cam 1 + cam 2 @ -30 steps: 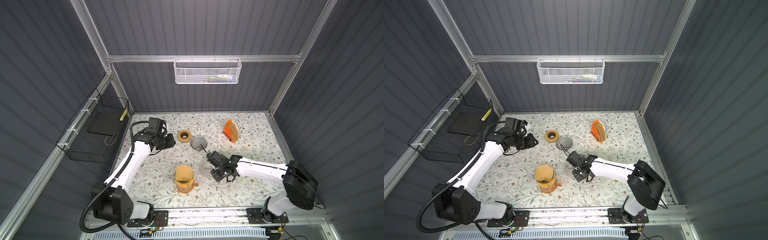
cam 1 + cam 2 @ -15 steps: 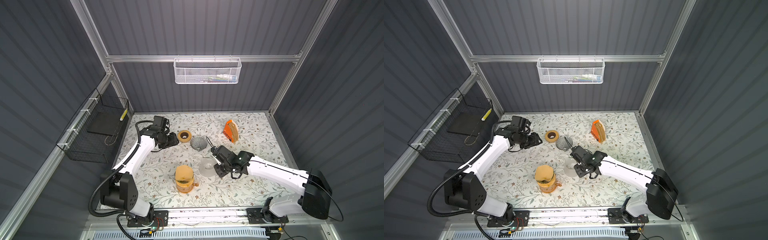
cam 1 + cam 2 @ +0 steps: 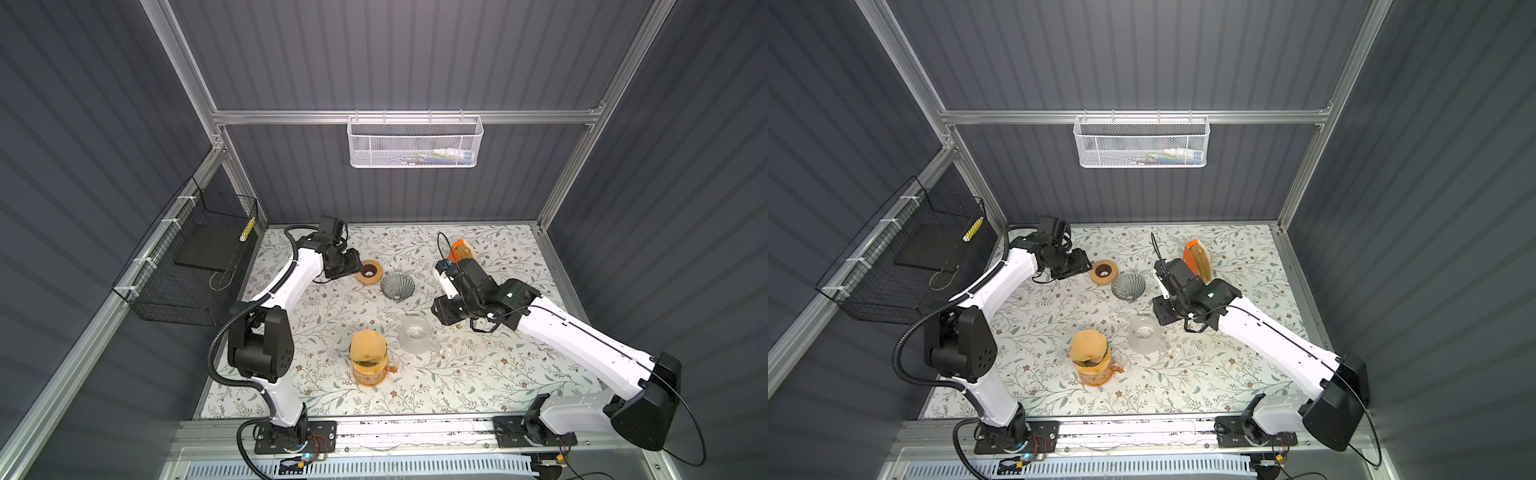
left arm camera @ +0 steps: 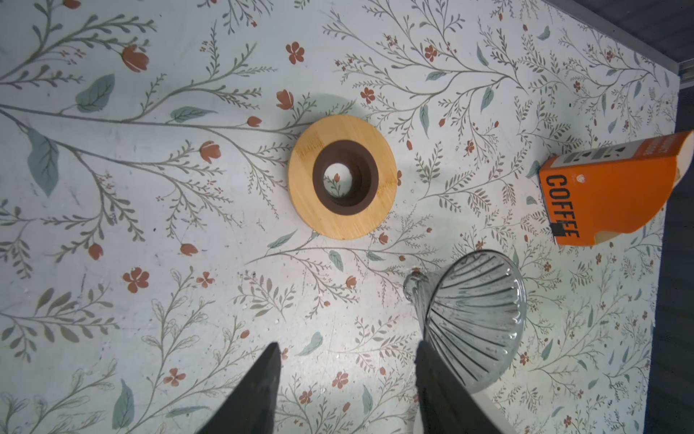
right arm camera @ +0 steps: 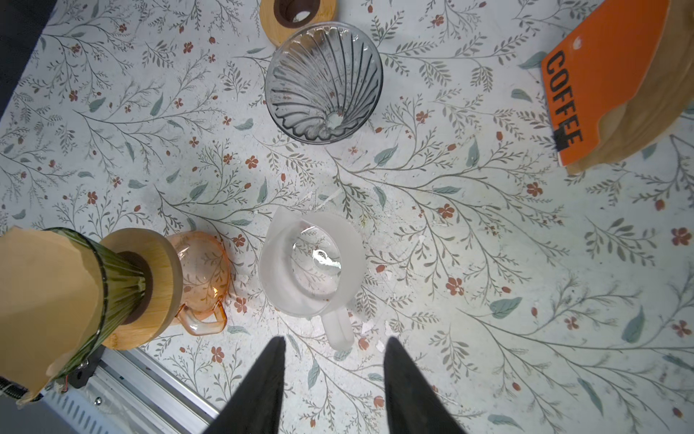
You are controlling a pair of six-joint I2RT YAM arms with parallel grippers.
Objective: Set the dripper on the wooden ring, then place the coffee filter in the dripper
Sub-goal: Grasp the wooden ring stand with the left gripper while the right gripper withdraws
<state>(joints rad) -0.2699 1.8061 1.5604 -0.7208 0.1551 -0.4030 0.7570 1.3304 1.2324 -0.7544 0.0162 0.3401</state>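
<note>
Beside frosted pitcher (image 5: 308, 263), right hand (image 5: 334, 340) withdrawn, jaws wider

Floral white table (image 3: 490, 374); orange box (image 3: 462, 248); tan filter (image 3: 368, 347); amber carafe (image 3: 370, 376); smoky ribbed dripper (image 3: 397, 286); frosted jug (image 3: 415, 338).

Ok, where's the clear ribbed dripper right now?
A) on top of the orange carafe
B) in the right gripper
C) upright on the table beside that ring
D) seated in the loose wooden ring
C: the clear dripper stands upright on the table beside the wooden ring, and the left gripper and right gripper are both open and empty.
</note>
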